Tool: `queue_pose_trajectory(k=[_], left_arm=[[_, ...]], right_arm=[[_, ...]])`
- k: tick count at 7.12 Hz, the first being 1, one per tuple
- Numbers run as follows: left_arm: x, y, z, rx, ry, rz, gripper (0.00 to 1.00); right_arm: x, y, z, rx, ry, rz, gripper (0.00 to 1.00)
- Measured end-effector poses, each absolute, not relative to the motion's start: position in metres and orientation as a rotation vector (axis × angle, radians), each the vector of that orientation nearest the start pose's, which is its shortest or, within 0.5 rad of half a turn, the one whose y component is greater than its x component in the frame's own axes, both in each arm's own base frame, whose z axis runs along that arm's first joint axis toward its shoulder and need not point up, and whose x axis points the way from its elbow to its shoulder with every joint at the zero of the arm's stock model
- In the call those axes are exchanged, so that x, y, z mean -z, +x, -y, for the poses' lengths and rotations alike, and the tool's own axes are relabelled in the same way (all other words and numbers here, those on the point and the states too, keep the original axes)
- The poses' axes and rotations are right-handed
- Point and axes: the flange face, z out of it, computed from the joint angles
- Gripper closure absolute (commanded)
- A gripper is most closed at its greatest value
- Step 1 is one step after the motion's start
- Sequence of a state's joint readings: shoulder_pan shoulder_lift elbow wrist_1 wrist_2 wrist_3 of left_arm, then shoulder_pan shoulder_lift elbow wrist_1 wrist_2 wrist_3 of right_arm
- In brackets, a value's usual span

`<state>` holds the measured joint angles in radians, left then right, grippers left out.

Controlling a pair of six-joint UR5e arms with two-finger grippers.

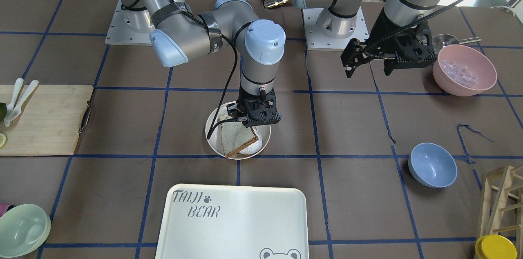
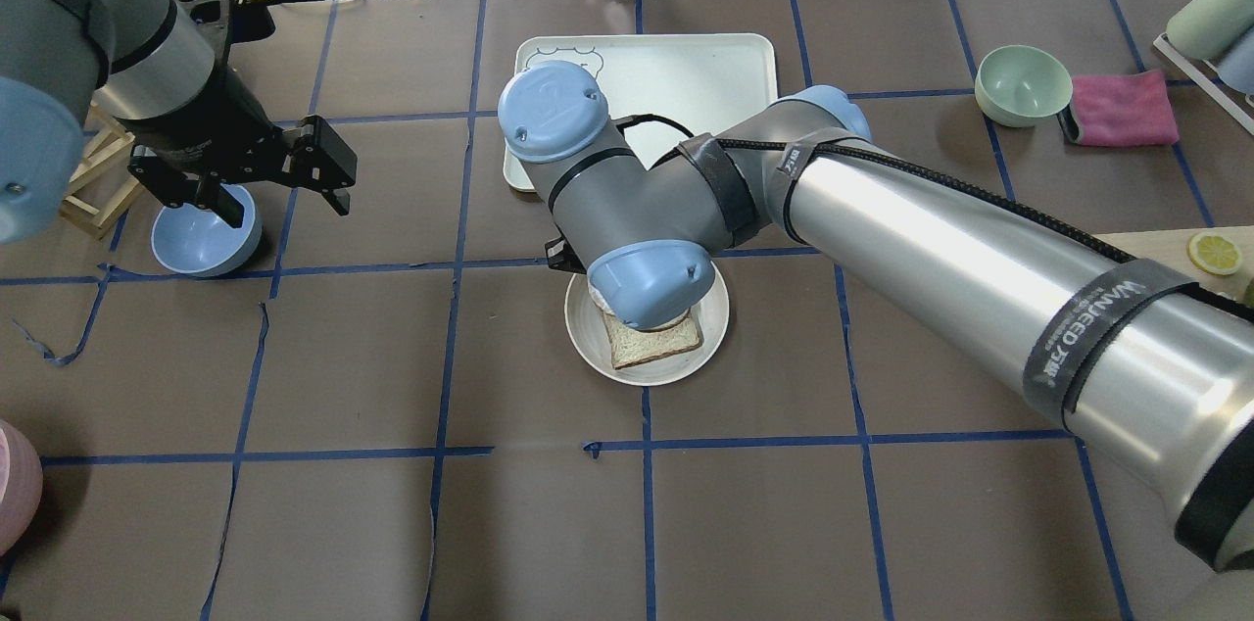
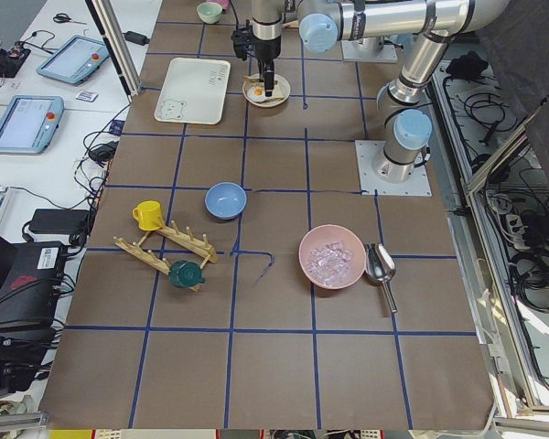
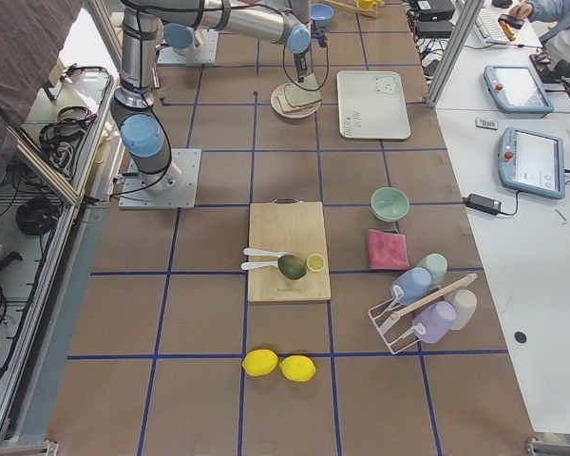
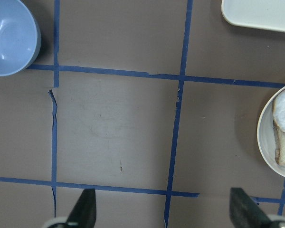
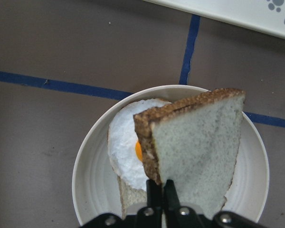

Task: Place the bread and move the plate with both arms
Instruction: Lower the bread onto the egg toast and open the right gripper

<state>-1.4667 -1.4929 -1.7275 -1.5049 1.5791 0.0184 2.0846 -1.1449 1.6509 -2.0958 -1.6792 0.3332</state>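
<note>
Seen from overhead, the left arm [image 2: 147, 82] hangs above the bench [image 2: 343, 523] with its jaws wide apart and empty. A blue bowl [image 2: 201, 234] sits at their 7 o'clock. Mid-bench, the plate [image 2: 713, 332] carries a fried egg [image 6: 126, 142] on a lower slice [image 6: 130, 199]. The right arm [image 2: 931, 239], entering from 4 o'clock, has its jaws clamped on one edge of the bread [image 6: 199, 147], which tilts over the egg. The tray [image 2: 686, 72] lies at the plate's 12 o'clock.
</note>
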Motion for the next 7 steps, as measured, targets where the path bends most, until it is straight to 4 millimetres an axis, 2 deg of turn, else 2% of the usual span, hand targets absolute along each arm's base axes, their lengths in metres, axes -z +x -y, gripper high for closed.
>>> queue_pose_trajectory(k=[1, 2, 3, 4, 6, 7], left_arm=[[-0.454, -0.084, 0.468, -0.022, -0.134, -3.131, 0.00], [-0.454, -0.085, 0.468, -0.022, -0.133, -3.131, 0.00], [-0.454, -0.085, 0.468, -0.022, -0.133, -3.131, 0.00], [-0.455, -0.084, 0.468, -0.021, -0.133, -3.131, 0.00], [-0.453, -0.084, 0.468, -0.024, -0.134, -3.132, 0.00], [-0.451, -0.085, 0.469, -0.032, -0.134, -3.133, 0.00]], right_arm=[[-0.261, 0.411, 0.479, 0.095, -0.294, -3.219, 0.52], [-0.258, 0.410, 0.477, 0.086, -0.305, -3.221, 0.35], [-0.257, 0.410, 0.476, 0.079, -0.307, -3.221, 0.02], [-0.260, 0.410, 0.477, 0.099, -0.304, -3.213, 0.00], [-0.286, 0.411, 0.487, 0.203, -0.284, -3.160, 0.00], [-0.300, 0.401, 0.493, 0.217, -0.272, -3.147, 0.00]])
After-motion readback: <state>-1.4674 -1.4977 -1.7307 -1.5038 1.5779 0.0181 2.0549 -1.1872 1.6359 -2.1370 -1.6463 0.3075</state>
